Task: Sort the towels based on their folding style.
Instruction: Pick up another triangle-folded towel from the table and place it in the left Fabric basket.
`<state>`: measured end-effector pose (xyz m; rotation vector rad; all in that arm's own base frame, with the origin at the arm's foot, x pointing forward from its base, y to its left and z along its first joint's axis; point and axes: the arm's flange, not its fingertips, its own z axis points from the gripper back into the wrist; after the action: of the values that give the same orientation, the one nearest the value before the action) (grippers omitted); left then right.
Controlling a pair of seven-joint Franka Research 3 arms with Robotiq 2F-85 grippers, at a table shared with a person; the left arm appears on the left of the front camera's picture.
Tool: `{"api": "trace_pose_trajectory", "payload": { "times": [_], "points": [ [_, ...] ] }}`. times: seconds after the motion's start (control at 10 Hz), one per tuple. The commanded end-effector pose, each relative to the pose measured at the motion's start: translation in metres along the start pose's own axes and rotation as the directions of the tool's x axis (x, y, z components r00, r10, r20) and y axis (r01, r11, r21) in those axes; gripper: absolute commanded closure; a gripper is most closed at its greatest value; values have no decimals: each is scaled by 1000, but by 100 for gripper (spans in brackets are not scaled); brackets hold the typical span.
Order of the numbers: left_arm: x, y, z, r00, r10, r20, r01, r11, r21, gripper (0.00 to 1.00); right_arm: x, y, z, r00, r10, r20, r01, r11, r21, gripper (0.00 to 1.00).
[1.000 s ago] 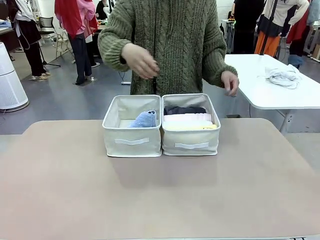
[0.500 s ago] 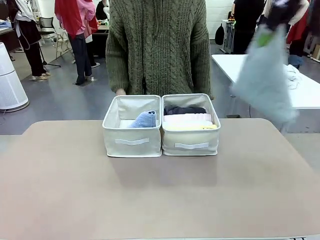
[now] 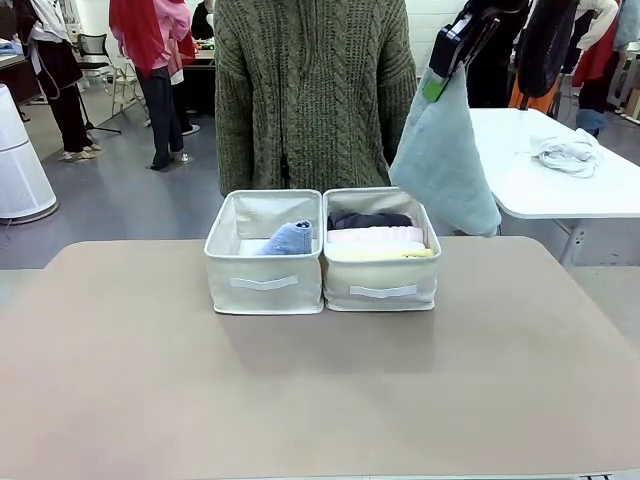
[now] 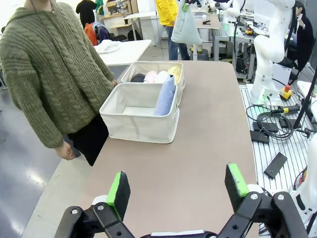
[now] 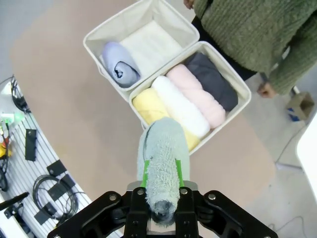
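One pale blue-grey terry cone towel hangs long-axis-vertical from the right gripper, pinched shut on its narrow end, high up by the roll-filled beige fabric bin. Its spot looks like the left beige bin with the periwinkle cone, so down and robot-left.

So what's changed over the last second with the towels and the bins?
The right gripper, shut on the pale blue-grey terry towel, swung in from the right; the towel now hangs by the right-hand beige fabric bin. The person's hands dropped away. The bins stayed put, the left-hand bin keeping its periwinkle cone-shaped towel, the other its four rolled towels.
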<state>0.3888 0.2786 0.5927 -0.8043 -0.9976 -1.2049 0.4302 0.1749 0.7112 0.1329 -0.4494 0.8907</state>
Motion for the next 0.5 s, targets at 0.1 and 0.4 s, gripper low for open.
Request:
{"api": "trace_pose_trajectory", "payload": {
  "times": [0.1, 0.4],
  "points": [
    [1, -2, 1, 1000, 0, 0, 0, 1000, 2, 0, -1, 2, 5, 1000, -5, -1, 5, 1000, 2, 82],
    [1, -2, 1, 1000, 0, 0, 0, 1000, 2, 0, 0, 1, 1, 1000, 0, -1, 0, 1000, 1, 82]
  ]
}}
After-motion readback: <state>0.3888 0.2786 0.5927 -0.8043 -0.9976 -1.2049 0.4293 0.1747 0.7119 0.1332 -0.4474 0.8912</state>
